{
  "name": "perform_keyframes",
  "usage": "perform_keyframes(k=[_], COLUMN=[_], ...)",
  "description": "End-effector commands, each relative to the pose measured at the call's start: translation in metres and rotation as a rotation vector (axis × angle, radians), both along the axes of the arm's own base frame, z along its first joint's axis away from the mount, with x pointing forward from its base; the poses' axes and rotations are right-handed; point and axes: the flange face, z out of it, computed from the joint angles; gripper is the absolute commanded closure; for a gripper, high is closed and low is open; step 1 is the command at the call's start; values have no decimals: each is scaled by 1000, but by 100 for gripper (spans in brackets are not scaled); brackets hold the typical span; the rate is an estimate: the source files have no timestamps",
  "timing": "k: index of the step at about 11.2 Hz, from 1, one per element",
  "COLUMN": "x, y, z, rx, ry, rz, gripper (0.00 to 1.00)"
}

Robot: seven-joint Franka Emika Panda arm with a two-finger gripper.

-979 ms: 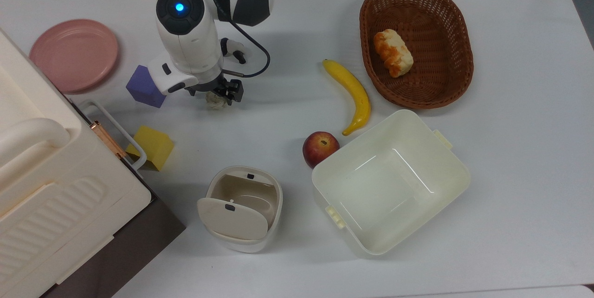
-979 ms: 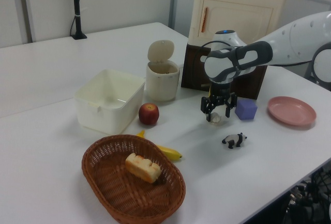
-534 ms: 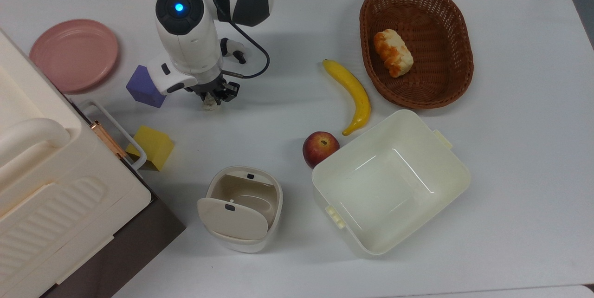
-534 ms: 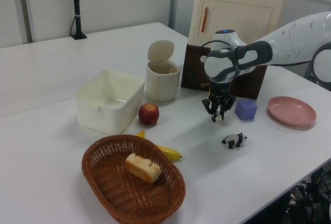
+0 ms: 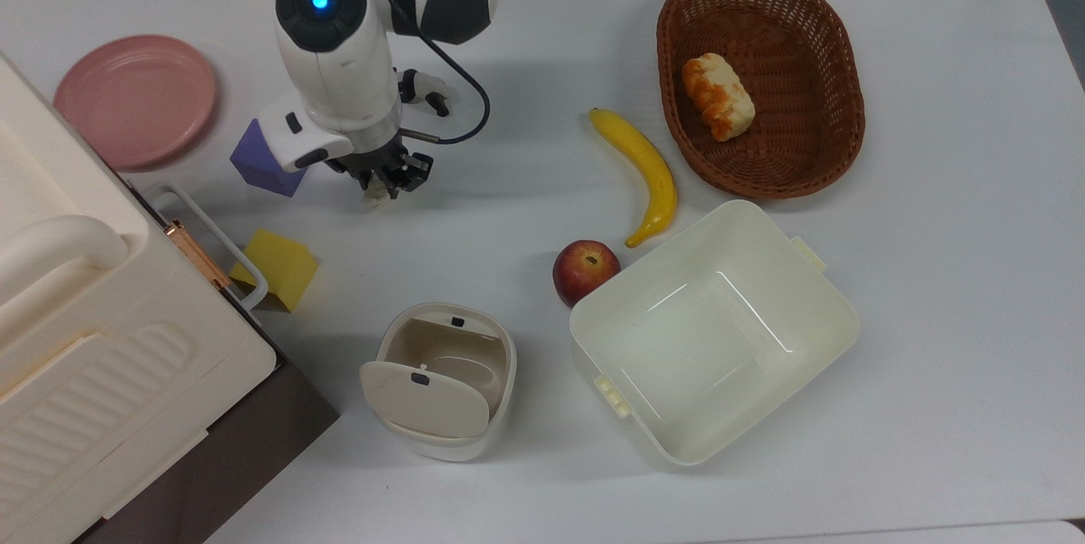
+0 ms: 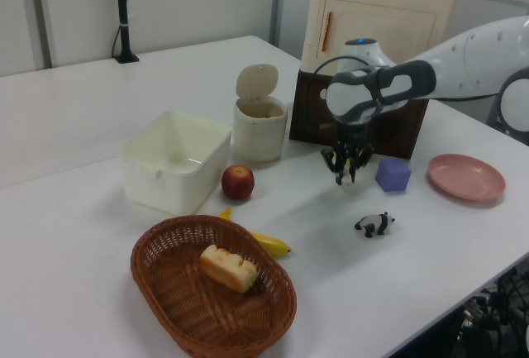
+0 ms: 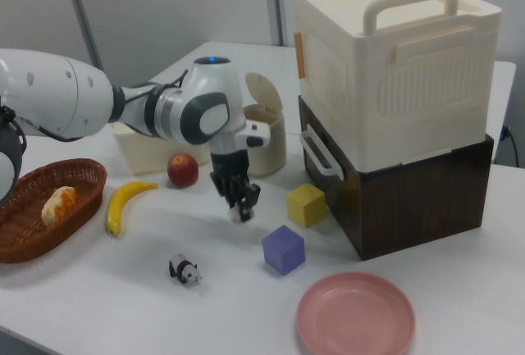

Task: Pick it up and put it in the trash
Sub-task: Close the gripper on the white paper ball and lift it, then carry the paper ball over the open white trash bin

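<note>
Grasp completed, lift under way. Gripper has its two fingers pinched on the crumpled paper ball, where a second ago they stood spread around it on the table. In the left view the gripper now hangs slightly higher than half a second ago, and the paper ball seems just off the surface, though whether it is fully clear cannot be told. In the right view the paper ball shows as a pale lump at the fingertips, beside the purple block and short of the yellow block.

The trash, a small rounded bin with its swing lid tipped open, stands well apart from the gripper, toward the table edge at the top view's bottom, between the stacked storage box and the larger cream tub. An apple touches that tub; the panda figurine lies near the gripper in the left view.

Judgement: pickup is done, so carry and release remain. The open lid leaves the mouth free, but the opening is small, and the ball should be centred over it before the fingers part.
</note>
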Motion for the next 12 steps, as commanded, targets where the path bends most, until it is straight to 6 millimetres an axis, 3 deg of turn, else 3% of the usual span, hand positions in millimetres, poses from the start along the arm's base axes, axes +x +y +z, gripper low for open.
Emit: perform_keyframes(k=[1, 5, 8, 12], x=[33, 62, 93, 126], y=[0, 9, 34, 44], z=[71, 149, 145, 113], rx=[-23, -28, -22, -52], ry=[-157, -351, -541, -686], rz=[-23, -9, 35, 94], gripper=[67, 64, 65, 65])
